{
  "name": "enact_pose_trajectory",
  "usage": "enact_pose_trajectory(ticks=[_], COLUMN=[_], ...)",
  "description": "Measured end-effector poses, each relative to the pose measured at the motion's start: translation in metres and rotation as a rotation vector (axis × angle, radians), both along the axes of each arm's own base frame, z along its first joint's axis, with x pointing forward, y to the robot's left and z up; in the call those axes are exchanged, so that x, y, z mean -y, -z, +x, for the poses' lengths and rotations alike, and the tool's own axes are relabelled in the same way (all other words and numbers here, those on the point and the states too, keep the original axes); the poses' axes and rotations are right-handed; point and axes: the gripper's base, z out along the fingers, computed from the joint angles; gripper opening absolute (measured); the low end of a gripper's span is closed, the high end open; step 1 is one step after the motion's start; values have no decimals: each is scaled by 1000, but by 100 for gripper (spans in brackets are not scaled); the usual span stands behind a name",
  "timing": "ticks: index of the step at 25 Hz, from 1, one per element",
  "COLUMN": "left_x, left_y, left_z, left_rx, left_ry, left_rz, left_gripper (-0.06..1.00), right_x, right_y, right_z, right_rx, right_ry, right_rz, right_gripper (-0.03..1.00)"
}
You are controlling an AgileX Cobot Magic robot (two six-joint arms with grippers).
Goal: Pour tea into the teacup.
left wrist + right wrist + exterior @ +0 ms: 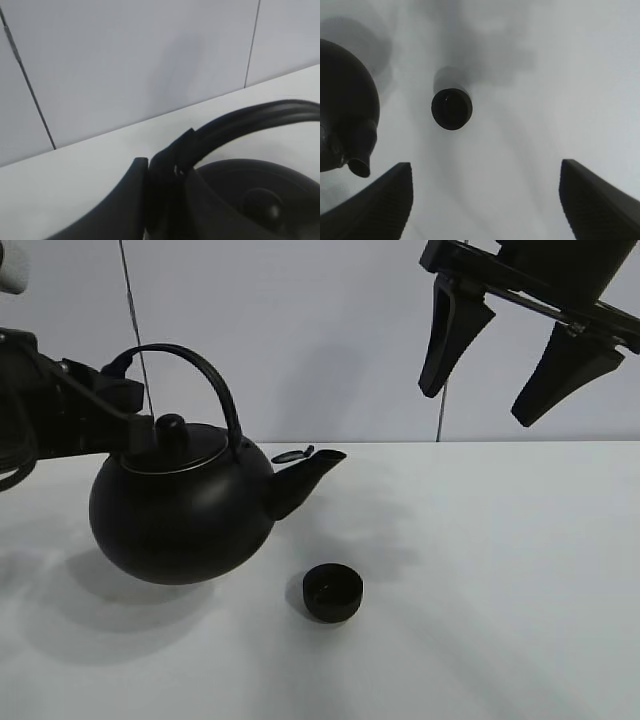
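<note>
Pale wall panels point(330, 340) with dark seams back a white worktop point(520, 570). The left gripper point(128, 400) is pressed together on the near end of the arched handle point(205, 370) of a round black kettle point(180, 510). That grip appears chosen so that the body can pivot forward. The spout point(305, 475) points away from this gripper towards the teacup point(332, 592), which stands on the worktop lower than the spout tip and slightly beyond it. The cup is placed so that a falling stream would meet its mouth. No tea is visible at the spout, so pouring has probably not yet begun. The right gripper point(478, 405) hangs high with its fingers spread and holding nothing. The teacup lies well below it, and the kettle is off to one side. This raised position keeps it clear of the pour.
</note>
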Motion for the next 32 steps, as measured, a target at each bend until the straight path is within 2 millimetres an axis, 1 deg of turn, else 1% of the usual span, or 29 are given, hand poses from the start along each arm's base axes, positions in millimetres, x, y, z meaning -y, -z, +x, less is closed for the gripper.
enact_pose_trajectory(ticks=[6, 9, 13, 16, 32], left_x=[19, 24, 31, 32, 31], left_y=[-7, -1, 11, 14, 13], left_z=[-2, -1, 0, 0, 1], left_rx=[13, 8, 2, 4, 63], left_ry=[-37, -76, -86, -87, -67], left_rz=[24, 32, 63, 73, 200], left_gripper=[11, 11, 11, 11, 11], right_x=[0, 0, 0, 0, -1], right_y=[0, 0, 0, 0, 0], right_z=[0, 0, 0, 0, 0], right_rx=[0, 0, 0, -1, 0], right_ry=[0, 0, 0, 1, 2], right_rz=[1, 1, 2, 3, 8], right_gripper=[56, 56, 56, 56, 56])
